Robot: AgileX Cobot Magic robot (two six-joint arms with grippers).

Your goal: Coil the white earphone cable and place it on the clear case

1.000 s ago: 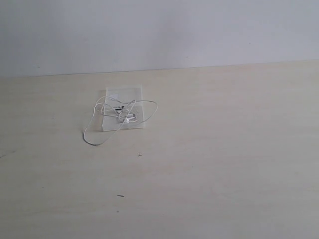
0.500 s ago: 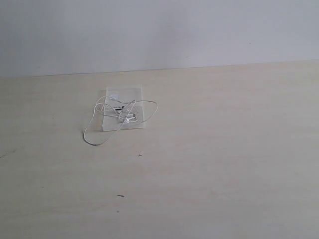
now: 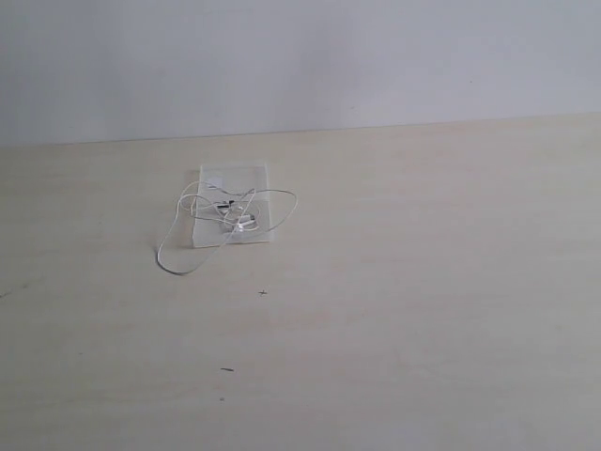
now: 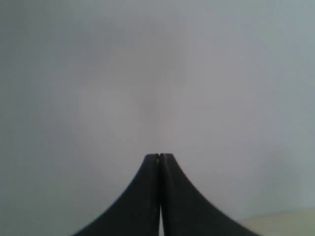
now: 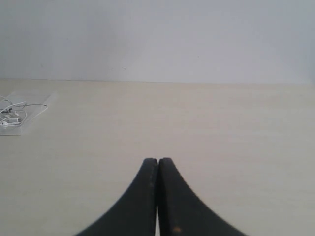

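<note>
Checking ext view first: cable [image 3: 225,218] is lying in a loose tangle on the case [image 3: 246,171], w/ one loop spilling off its near-left corner onto the table [image 3: 423,310]. Nothing's shifting vs a sec ago, so I'm judging the job near done bar that stray loop. No arms in shot; open room all round.

L wrist: L gripper [image 4: 159,156] is sitting clenched, empty, facing blank wall [image 4: 147,73].

R wrist: R gripper [image 5: 157,160] is likewise clenched on nothing, cable and case well apart from it.
</note>
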